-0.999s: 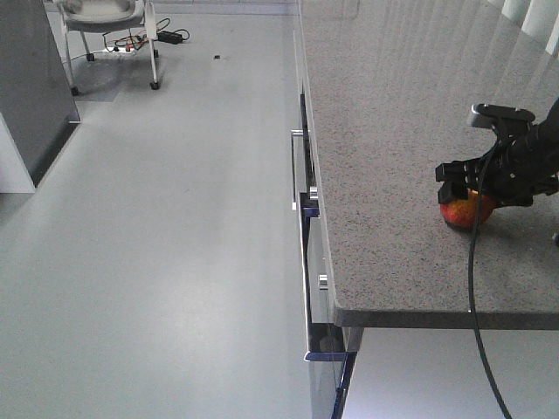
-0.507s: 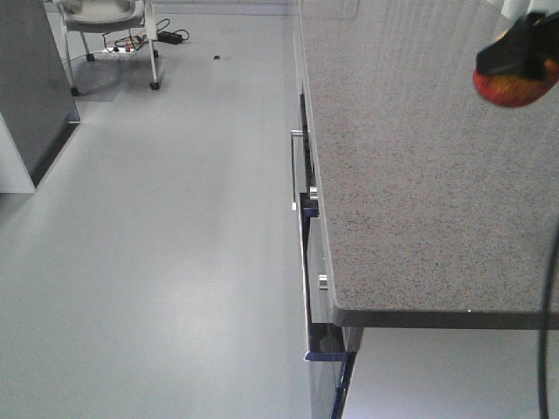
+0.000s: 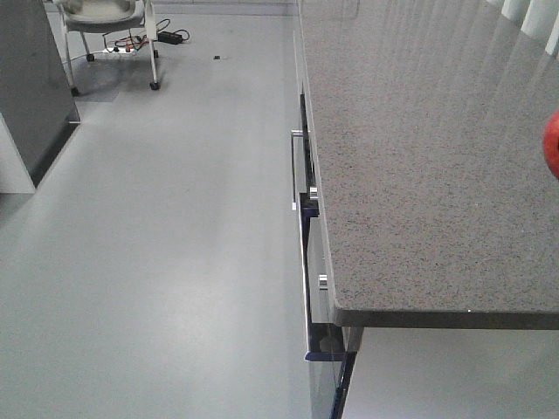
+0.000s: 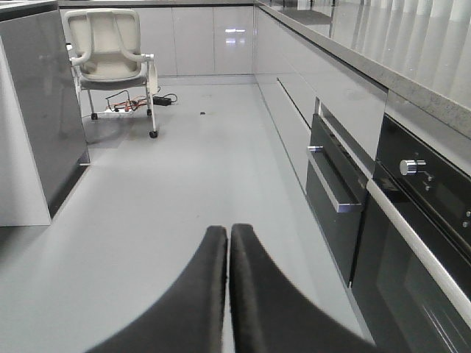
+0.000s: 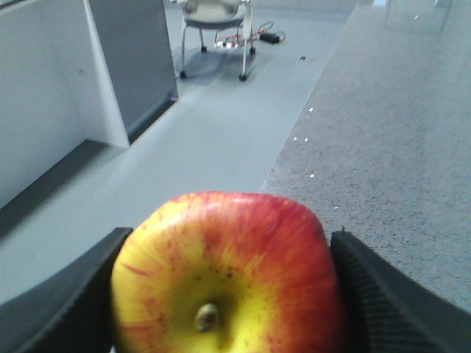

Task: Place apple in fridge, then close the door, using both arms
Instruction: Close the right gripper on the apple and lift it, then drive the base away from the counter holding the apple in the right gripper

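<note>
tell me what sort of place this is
Most likely a kitchen, perhaps a test or showroom one: a long speckled stone counter, dark built-in ovens set beneath it, and glossy cabinet fronts along the far wall.

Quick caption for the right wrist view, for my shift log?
Right gripper shut on the red-and-yellow apple, stem end toward the camera, grey speckled counter and floor beyond.

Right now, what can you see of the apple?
The apple is round and shiny, red streaked over yellow, its brown stem pit facing the right wrist camera. It sits clamped in the right gripper, a black textured pad pressed on either side. In the front view only a red sliver shows at the right edge, over the grey speckled counter.
</note>
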